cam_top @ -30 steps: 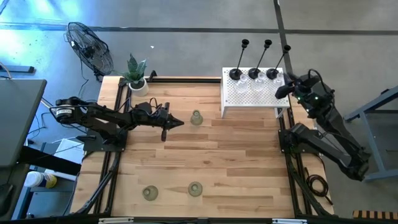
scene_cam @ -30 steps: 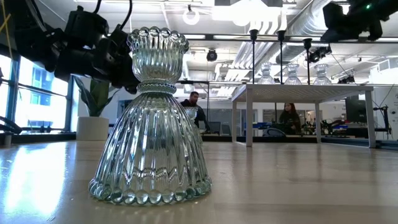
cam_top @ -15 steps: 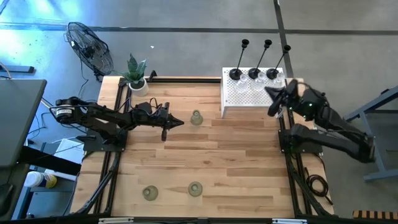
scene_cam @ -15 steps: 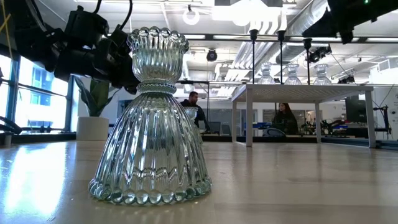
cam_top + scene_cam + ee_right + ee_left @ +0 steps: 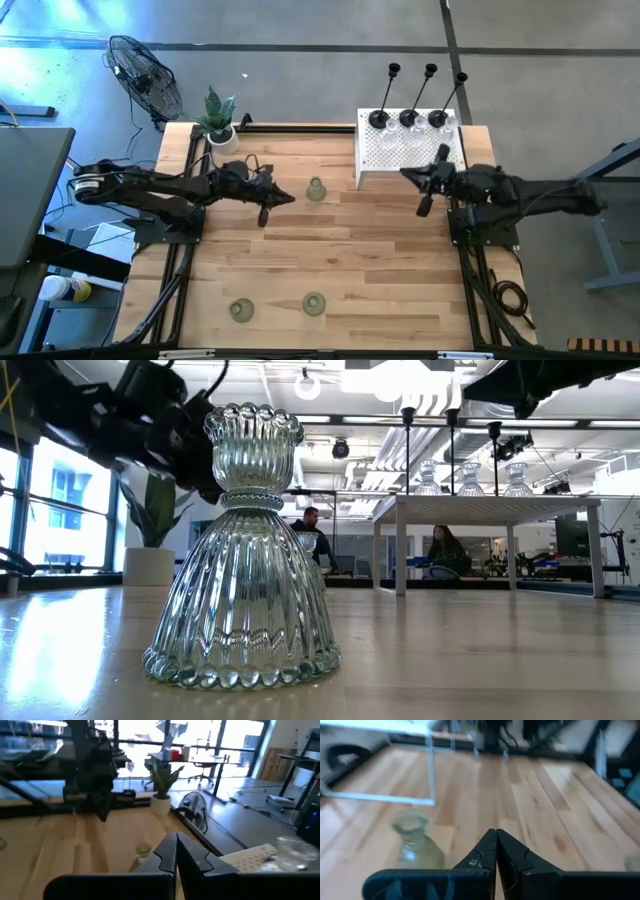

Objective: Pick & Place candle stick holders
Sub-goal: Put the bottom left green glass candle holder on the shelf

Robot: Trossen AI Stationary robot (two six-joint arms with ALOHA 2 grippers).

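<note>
The right arm has swung across from beside the white box and now reaches out high over the table, just in front of the box. Its gripper has closed, fingers together and holding nothing. Judging by that, a drop on the box is finished: three black holders and three clear ones stand there.

The left arm has hardly moved; its gripper hangs shut and empty near one green holder at mid-table. Two more green holders wait well apart at the near edge, so three remain to place.
</note>
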